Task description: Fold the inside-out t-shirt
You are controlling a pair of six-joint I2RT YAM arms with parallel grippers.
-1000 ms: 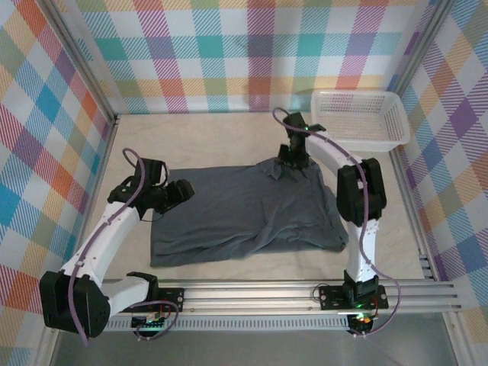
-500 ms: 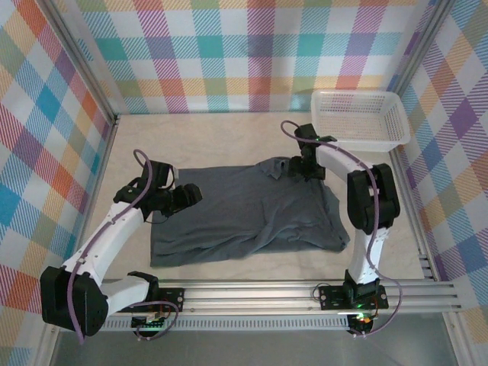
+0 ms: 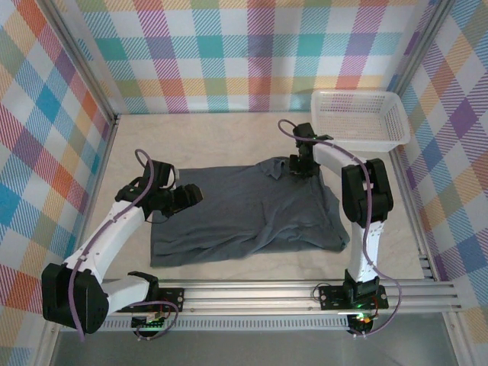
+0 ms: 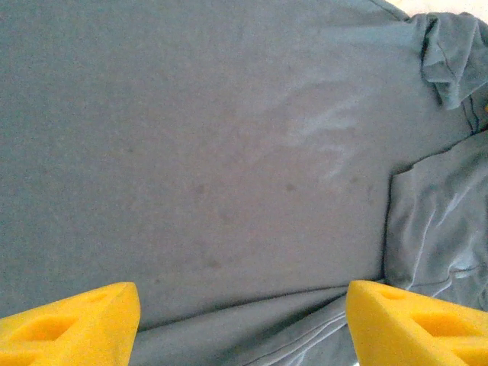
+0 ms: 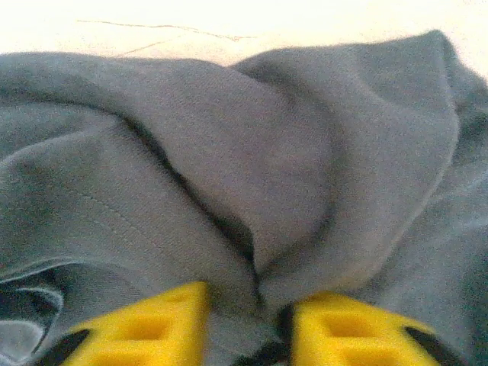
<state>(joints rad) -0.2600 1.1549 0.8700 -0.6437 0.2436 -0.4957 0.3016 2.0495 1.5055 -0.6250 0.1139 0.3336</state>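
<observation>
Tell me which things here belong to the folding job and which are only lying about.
Belonging to the job:
- t-shirt, spread out
- left gripper, open above the t-shirt
- right gripper, pinching a fold of the t-shirt at its far edge

Lying about:
- basket, in the far right corner, apart from the t-shirt

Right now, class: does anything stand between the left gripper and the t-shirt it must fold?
Nothing visible does. The open left gripper hangs over bare t-shirt cloth; the basket sits away in the far right corner.
</observation>
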